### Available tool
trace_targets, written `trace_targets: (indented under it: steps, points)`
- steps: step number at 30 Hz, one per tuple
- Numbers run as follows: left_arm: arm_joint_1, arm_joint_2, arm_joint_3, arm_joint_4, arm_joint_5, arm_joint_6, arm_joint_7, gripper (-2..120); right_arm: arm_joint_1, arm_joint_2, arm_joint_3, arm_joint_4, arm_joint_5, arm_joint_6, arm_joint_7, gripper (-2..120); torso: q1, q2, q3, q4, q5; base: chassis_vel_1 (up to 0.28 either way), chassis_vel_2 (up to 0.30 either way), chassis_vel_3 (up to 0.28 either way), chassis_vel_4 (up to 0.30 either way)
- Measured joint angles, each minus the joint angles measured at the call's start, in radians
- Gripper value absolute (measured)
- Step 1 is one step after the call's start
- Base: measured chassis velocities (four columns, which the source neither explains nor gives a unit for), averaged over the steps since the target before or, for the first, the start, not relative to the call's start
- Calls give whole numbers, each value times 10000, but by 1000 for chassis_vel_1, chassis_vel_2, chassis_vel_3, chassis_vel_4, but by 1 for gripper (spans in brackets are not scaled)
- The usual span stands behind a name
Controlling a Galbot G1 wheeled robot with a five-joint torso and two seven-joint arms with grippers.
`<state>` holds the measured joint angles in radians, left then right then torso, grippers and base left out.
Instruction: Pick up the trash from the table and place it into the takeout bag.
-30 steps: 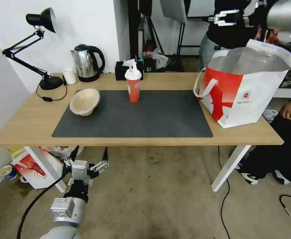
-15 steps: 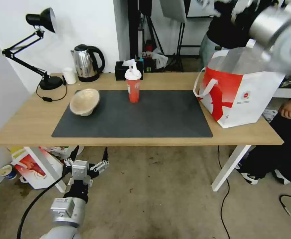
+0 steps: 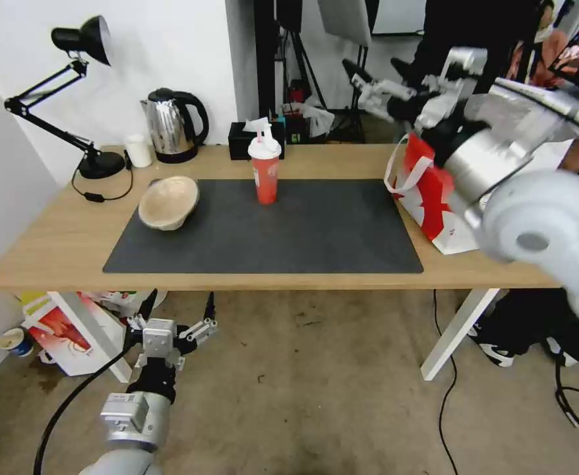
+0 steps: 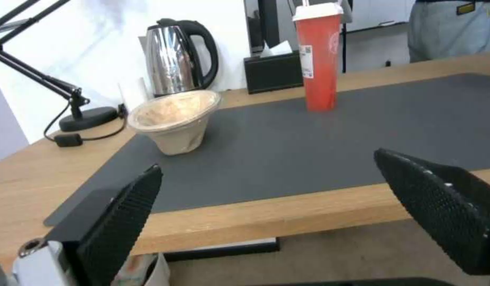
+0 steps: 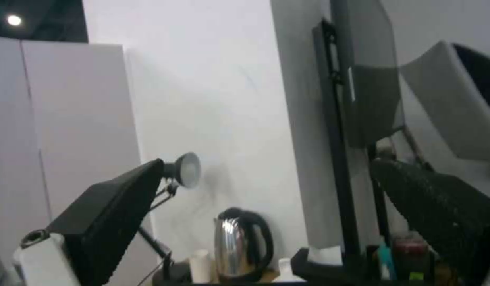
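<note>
The right gripper (image 3: 376,78), fingers spread with nothing between them, hangs in the air beside the takeout bag (image 3: 428,191) at the table's (image 3: 52,251) right end. The left gripper (image 3: 171,316) waits low before the table edge, fingers also spread. On the dark mat (image 3: 303,231) stand the red drink cup (image 3: 265,168) and, well apart, the beige pulp bowl (image 3: 169,202).
</note>
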<state>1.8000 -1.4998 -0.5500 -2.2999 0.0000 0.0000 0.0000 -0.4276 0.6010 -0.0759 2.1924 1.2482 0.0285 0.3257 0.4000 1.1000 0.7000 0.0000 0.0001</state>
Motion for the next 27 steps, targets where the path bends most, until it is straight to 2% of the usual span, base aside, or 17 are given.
trace_targets:
  steps: [3,8,16,18,20,21,22,23,25,26,27]
  points:
    - [0,-1,0,0,-1,0,0,100,-1054,494,612,209,-1116,302,66,100,0,0,0,-2,0,0,0,0,0]
    - [1,-1,1,0,0,0,0,100,-2058,1029,1185,559,-2095,432,28,100,-1,-1,0,3,-2,0,0,0,0]
    - [1,-3,0,0,0,0,0,100,-3503,1510,1896,986,-3446,643,-127,100,0,0,0,2,-4,0,0,0,0]
    - [0,2,0,0,0,0,1,100,-4802,1993,2421,1289,-4569,844,-190,100,-1,0,0,-1,-2,0,0,0,0]
    - [0,-6,0,0,0,0,-1,100,-5028,2091,2510,1342,-4771,889,-193,100,-2,0,0,-1,-2,0,0,0,0]
    - [0,-3,1,0,0,0,1,100,-5396,2245,2638,1423,-5090,963,-202,100,-2,0,0,-5,1,0,0,0,0]
    - [0,-2,0,0,0,0,0,100,-6463,2723,3001,1646,-5968,1202,-244,100,-1,-1,0,2,-4,0,0,0,0]
    - [0,-2,0,0,0,0,0,100,-6463,2723,3001,1646,-5968,1202,-244,100,-1,-1,0,2,-4,0,0,0,0]
    - [-1,3,1,0,0,0,0,100,-8262,3766,3574,2131,-7234,1527,-310,100,-3,0,-1,-5,-4,0,0,0,0]
    - [-1,3,1,0,0,0,0,100,-8262,3766,3574,2131,-7234,1527,-310,100,-3,0,-1,-5,-4,0,0,0,0]
    - [0,-1,0,0,0,0,0,100,-8775,4149,3727,2281,-7660,1614,-369,100,-3,0,-1,-3,-3,0,0,0,0]
